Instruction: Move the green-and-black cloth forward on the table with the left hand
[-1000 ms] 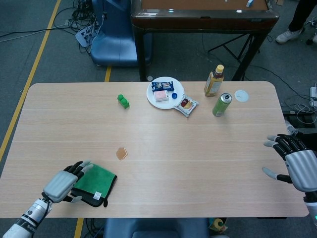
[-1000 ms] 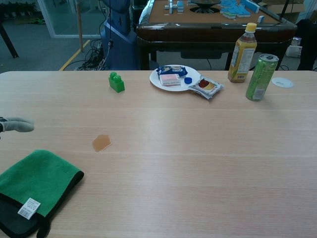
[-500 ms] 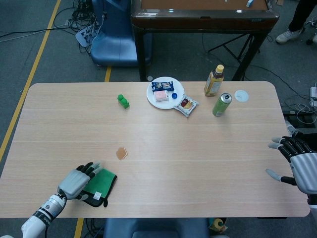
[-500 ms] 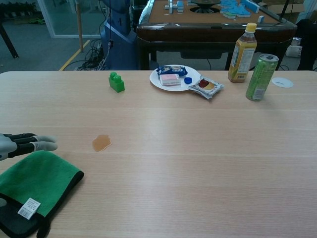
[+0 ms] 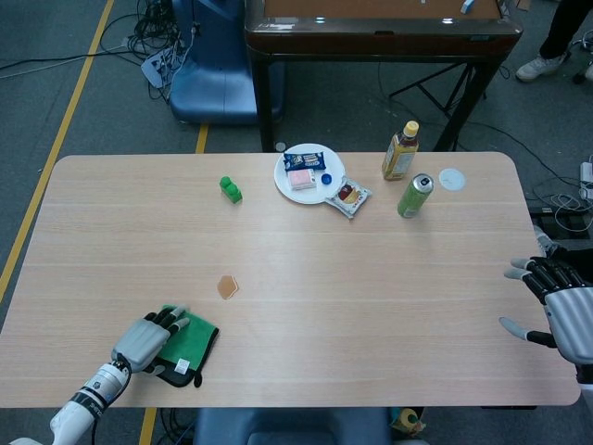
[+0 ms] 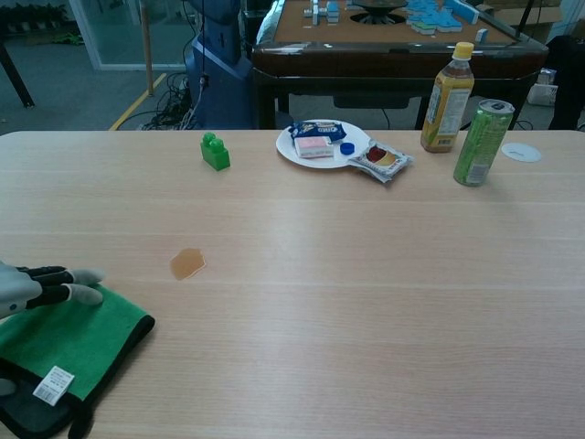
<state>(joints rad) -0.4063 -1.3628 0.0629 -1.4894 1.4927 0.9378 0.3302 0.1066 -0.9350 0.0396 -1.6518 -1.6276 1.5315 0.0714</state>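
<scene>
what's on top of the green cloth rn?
The left hand lies over the cloth's left part, fingers extended across it. A white tag sits near its front edge. Whether the palm presses down is hidden.

Left robot hand (image 5: 146, 339) now over cloth (image 5: 190, 342)

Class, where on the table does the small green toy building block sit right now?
In the head view, the small green toy building block stands on the table's far side, left of centre, beside and apart from the white plate of snacks.
</scene>
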